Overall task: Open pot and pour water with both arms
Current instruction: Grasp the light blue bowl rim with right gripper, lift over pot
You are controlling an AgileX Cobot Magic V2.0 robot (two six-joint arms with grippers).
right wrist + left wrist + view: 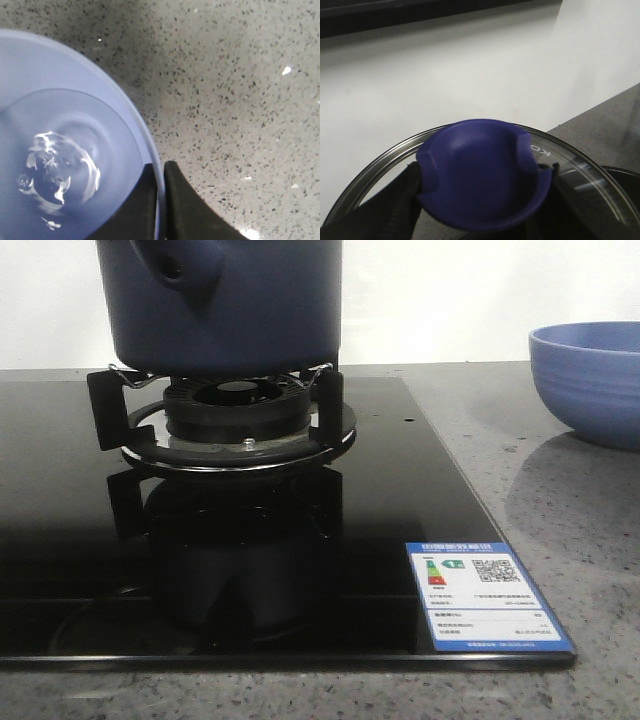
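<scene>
The dark navy pot (pixel 225 305) stands on the gas burner (pixel 238 415), its stub handle (pixel 185 265) pointing towards me; its top is cut off by the front view's edge. In the left wrist view my left gripper (pixel 482 186) is shut on the blue knob (pixel 480 165) of a glass lid (pixel 380 162) with a steel rim. Whether the lid rests on the pot does not show. In the right wrist view my right gripper (pixel 160 172) is shut on the rim of the light-blue bowl (pixel 75 115), which holds a little water (pixel 55 172). Neither arm appears in the front view.
A black glass hob (pixel 400 490) with a blue energy label (pixel 485 595) covers the speckled grey counter (pixel 590 570). The light-blue bowl (pixel 590 380) sits on the counter to the right of the hob. A white wall (pixel 470 75) stands behind.
</scene>
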